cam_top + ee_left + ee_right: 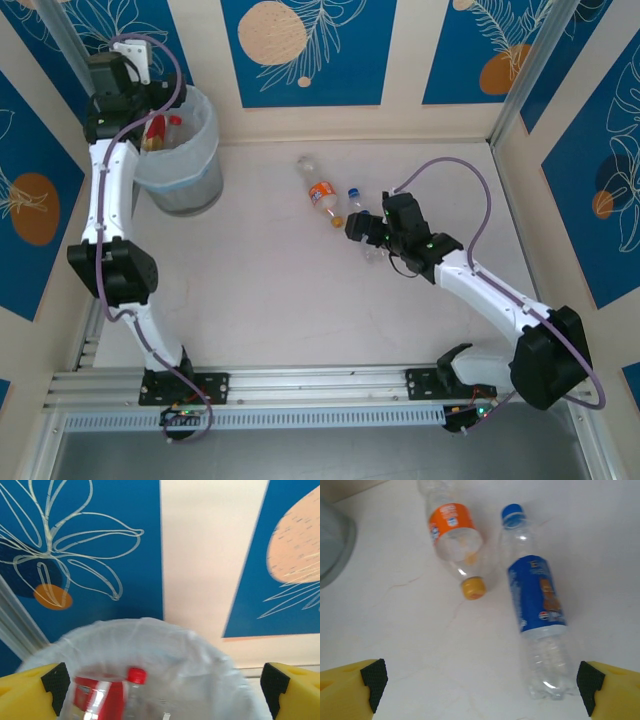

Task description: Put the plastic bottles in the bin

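The bin (190,160) stands at the back left, lined with a white bag (200,670). Inside it a red-capped bottle (136,676) leans beside a red-labelled bottle (100,697); from above they sit near the left rim (160,130). My left gripper (148,108) (165,681) hovers over the bin, open and holding nothing. Mid-table lie an orange-labelled bottle (318,190) (455,532) with a yellow-orange cap and a blue-labelled, blue-capped bottle (358,205) (538,600). My right gripper (366,230) (481,680) is open just above the blue bottle's base end, which lies near its right finger.
Panel walls with blue and orange prints close the table at the back and both sides. The bin's grey side (332,540) shows at the left edge of the right wrist view. Bare white tabletop (270,300) stretches between the two arms.
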Controlling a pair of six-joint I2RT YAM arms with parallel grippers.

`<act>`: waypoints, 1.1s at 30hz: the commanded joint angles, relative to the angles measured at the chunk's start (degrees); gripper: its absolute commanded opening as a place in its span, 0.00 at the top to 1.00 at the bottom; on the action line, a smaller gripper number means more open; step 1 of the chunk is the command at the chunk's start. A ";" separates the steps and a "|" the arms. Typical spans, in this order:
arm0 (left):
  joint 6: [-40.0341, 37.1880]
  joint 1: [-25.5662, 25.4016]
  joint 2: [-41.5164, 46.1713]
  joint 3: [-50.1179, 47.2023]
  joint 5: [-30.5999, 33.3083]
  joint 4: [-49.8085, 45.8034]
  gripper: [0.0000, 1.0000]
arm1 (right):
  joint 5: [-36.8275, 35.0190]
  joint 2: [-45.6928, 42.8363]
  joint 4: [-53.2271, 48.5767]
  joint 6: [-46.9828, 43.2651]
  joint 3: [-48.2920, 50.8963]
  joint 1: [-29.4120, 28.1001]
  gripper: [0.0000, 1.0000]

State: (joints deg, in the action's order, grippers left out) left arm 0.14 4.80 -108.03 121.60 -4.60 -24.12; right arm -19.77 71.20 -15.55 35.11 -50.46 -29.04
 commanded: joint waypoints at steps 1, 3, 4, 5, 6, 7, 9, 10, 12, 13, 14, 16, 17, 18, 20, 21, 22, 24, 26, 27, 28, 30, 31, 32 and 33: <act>11.25 -2.12 4.99 -6.06 0.40 1.18 0.01 | -2.50 1.74 -4.53 -2.83 -1.88 2.38 0.01; 15.44 -3.13 7.91 -12.09 -0.91 4.93 0.01 | -1.70 2.67 -5.44 -3.78 -2.23 3.72 0.00; 16.82 -3.57 9.26 -14.96 -1.48 6.67 0.01 | -1.27 3.21 -6.08 -4.41 -2.51 4.40 0.00; 18.44 -3.90 10.28 -16.75 -1.52 7.37 0.01 | -0.70 3.77 -6.78 -5.14 -2.92 5.00 0.00; 20.80 -4.00 11.23 -18.49 -2.03 7.45 0.01 | 0.07 4.34 -7.66 -5.92 -3.46 5.72 0.00; 22.98 -4.01 12.16 -20.08 -3.40 7.44 0.01 | 1.43 4.90 -8.58 -6.88 -3.99 6.51 0.00; 27.10 -4.08 14.13 -23.77 -6.49 8.07 0.01 | 3.44 6.45 -10.00 -8.91 -4.80 7.56 0.00; 28.65 -4.09 15.26 -25.91 -7.99 9.21 0.01 | 4.10 7.17 -10.50 -9.76 -5.06 7.83 0.00; 32.09 -4.10 18.11 -30.67 -11.17 11.15 0.01 | 4.85 8.85 -11.73 -10.73 -5.89 8.28 0.00; 33.53 -4.13 19.50 -32.19 -13.46 10.72 0.01 | 5.25 9.60 -12.50 -11.06 -6.36 8.29 0.00; 34.17 -4.18 20.58 -33.50 -16.23 10.58 0.01 | 5.90 10.51 -13.14 -11.25 -7.04 8.35 0.01; 35.41 -4.18 23.34 -37.12 -22.02 10.62 0.01 | 7.97 12.70 -14.42 -11.56 -8.43 8.22 0.02; 36.15 -4.17 24.51 -39.02 -23.26 10.73 0.01 | 8.64 13.61 -14.80 -11.56 -9.02 8.20 0.02; 36.81 -4.18 26.00 -41.33 -24.11 11.09 0.01 | 8.59 15.02 -15.40 -11.34 -9.75 8.04 0.02; 37.65 -4.18 28.50 -45.24 -25.26 11.63 0.01 | 8.23 17.25 -16.59 -11.22 -11.14 7.80 0.03; 37.06 -4.18 29.51 -46.30 -26.44 11.49 0.01 | 8.16 18.45 -17.43 -11.03 -12.02 7.77 0.03; 36.12 -4.20 30.26 -46.63 -27.44 10.48 0.01 | 8.53 19.55 -17.82 -11.11 -12.74 7.73 0.03; 33.06 -4.18 31.08 -45.72 -28.19 7.50 0.01 | 8.78 21.25 -18.18 -10.96 -13.69 7.59 0.03; 29.83 -4.16 31.40 -44.57 -26.60 4.48 0.01 | 9.02 22.79 -18.28 -11.02 -14.34 7.40 0.04; 28.42 -4.18 31.39 -43.70 -25.59 2.97 0.01 | 8.90 23.47 -18.29 -10.99 -14.70 7.28 0.04; 27.27 -4.18 31.25 -43.16 -24.40 1.73 0.01 | 8.77 24.16 -18.22 -10.98 -14.99 7.09 0.05; 26.26 -4.18 31.10 -43.15 -22.91 1.34 0.01 | 8.86 25.33 -17.96 -11.16 -15.41 6.55 0.06; 26.10 -4.18 30.94 -43.48 -22.48 1.84 0.01 | 8.70 26.08 -17.77 -11.29 -15.67 6.19 0.06; 26.14 -4.18 30.79 -43.64 -22.30 2.29 0.01 | 8.25 26.74 -17.76 -11.14 -15.93 5.87 0.07; 26.12 -4.15 30.52 -43.66 -22.31 2.60 0.01 | 7.79 27.46 -17.83 -11.02 -16.35 5.53 0.08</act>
State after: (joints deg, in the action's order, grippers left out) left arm 28.93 0.84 -77.95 76.64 -27.90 -20.56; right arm -12.45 96.92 -32.23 24.77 -64.71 -22.46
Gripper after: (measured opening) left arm 0.989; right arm 0.928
